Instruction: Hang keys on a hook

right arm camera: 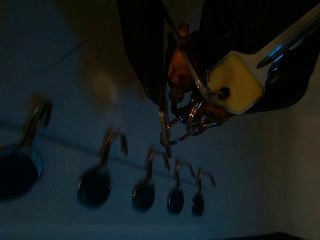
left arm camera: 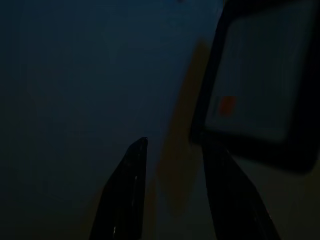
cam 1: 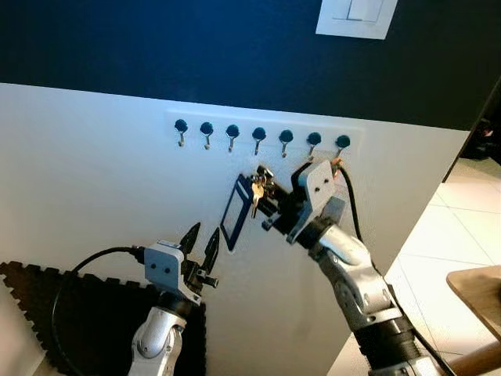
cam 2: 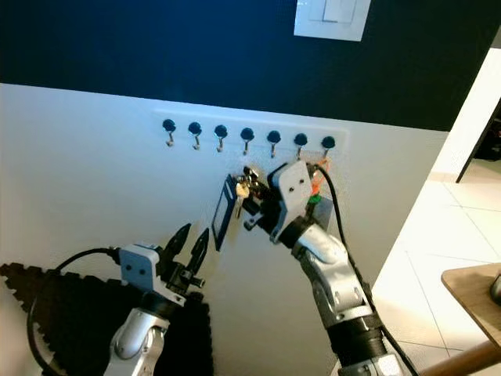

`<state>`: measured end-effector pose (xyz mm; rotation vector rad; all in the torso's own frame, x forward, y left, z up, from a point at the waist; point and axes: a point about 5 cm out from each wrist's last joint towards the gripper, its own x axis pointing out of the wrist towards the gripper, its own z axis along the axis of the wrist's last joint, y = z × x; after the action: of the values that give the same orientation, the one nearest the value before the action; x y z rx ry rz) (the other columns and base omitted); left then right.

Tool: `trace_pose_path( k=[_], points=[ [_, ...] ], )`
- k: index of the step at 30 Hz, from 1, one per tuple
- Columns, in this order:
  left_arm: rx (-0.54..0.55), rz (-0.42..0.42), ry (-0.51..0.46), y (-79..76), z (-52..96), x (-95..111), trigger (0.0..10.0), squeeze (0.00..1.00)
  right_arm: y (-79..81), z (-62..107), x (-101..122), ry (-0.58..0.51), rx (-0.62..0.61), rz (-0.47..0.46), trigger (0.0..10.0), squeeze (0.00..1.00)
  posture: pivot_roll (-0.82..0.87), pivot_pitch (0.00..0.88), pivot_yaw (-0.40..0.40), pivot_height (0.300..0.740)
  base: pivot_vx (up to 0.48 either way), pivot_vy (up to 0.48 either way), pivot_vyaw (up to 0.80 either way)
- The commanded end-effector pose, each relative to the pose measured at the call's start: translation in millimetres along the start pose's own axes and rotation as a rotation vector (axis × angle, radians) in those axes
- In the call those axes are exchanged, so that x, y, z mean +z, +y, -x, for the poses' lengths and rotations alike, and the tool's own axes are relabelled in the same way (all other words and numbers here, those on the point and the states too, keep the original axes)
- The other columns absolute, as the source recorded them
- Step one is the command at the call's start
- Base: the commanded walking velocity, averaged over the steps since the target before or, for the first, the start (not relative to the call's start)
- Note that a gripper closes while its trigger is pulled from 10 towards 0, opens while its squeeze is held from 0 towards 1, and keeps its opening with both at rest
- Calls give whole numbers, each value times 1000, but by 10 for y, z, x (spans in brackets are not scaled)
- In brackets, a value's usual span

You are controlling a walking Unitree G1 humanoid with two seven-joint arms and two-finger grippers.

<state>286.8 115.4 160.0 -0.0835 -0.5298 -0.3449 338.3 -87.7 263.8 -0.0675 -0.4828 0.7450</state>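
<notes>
A white rail [cam 1: 266, 125] with several blue-capped metal hooks [cam 1: 258, 139] runs along the white wall. My right gripper [cam 1: 262, 196] is raised just below the middle hooks and is shut on a bunch of keys [cam 1: 257, 186] with a yellow-headed key [right arm camera: 235, 82] and rings [right arm camera: 192, 122]. A blue-framed card tag [cam 1: 235, 211] hangs from the bunch against the wall. The hooks [right arm camera: 150, 177] lie a little beyond the keys in the right wrist view. My left gripper [cam 1: 200, 243] is open, lower left, pointing up at the tag [left arm camera: 255, 85].
A white light switch [cam 1: 356, 16] sits on the dark blue upper wall. A black foam mat [cam 1: 78, 321] is at lower left. A wooden table corner [cam 1: 477, 294] and pale tiled floor [cam 1: 438, 235] are to the right.
</notes>
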Motion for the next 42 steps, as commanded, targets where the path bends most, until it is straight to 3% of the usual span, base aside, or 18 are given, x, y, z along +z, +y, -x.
trace_pose_path(
  k=[1,10,17,22,30,42],
  points=[
    [-20,32,5,-53,6,-1,10000,0,-75,-2,122,-30,-7,1,10000,0,47,88,-65,740,0,0,0],
    [-75,19,23,-118,18,-2,10000,0,-234,-12,267,-56,-109,18,10000,0,47,88,-63,740,0,0,0],
    [-87,15,28,-126,6,-12,10000,0,-262,-34,294,-70,-164,-93,10000,0,47,86,-61,740,0,0,0],
    [-94,12,40,-128,22,-22,10000,0,-339,-19,297,-90,-260,-255,10000,0,48,84,-59,740,0,0,0],
    [-95,6,44,-122,25,-24,10000,0,-355,6,254,-74,-303,-370,10000,0,48,80,-57,740,0,0,0],
    [-72,-4,43,-82,22,-17,10000,0,-303,6,276,-78,-306,-429,10000,0,50,82,-58,740,0,0,0]
  ],
)
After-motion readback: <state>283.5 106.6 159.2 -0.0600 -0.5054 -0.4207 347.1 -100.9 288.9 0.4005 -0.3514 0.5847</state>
